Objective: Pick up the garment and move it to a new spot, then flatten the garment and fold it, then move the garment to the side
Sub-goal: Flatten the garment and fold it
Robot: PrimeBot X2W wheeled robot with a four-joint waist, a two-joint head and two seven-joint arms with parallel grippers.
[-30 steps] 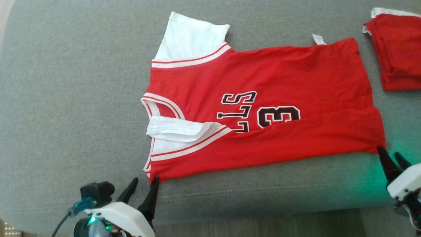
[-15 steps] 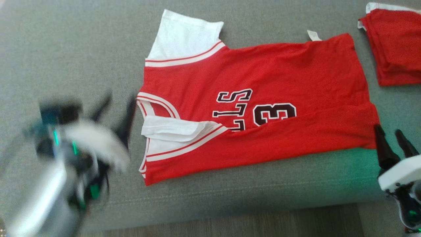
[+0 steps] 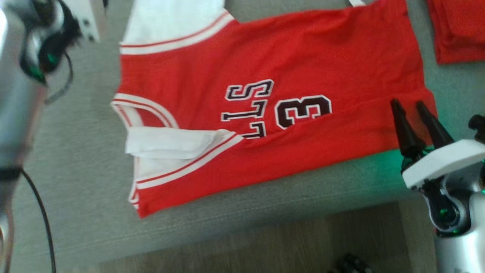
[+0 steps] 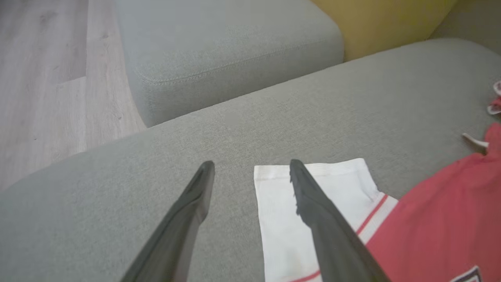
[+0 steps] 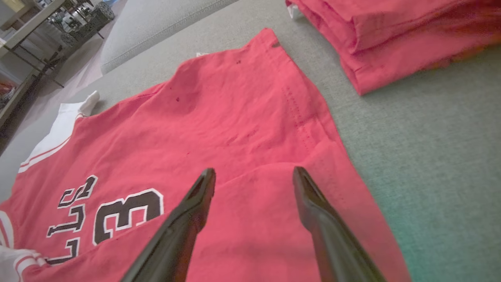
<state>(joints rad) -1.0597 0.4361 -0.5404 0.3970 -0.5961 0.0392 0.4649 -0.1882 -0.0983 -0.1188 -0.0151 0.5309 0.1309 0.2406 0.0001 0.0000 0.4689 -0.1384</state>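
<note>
**One jersey flat on the cushion, both grippers spread and empty**

Nearest in the head view, a strip of wooden floor runs under the front edge of the grey cushion. One red jersey lies flat on that cushion, neck towards the robot's left. Its near long edge is folded over the front and covers part of the dark lettering. One digit, a 3, is partly covered.

The right gripper stands over the near hem corner with its two fingers apart, holding nothing. Its wrist view brings in the stitched hem close up. Whether the tips touch the cloth cannot be told.

The jersey has two white sleeves. The near sleeve is folded onto the chest. The far sleeve lies spread out, as the left wrist view makes plain. There the left gripper is spread and empty, one finger over bare cushion and the other over the cuff.

Farther right sits one stack of folded red cloth, apart from the jersey. Beyond it all, the left wrist view adds a second grey cushion and a yellow surface.
</note>
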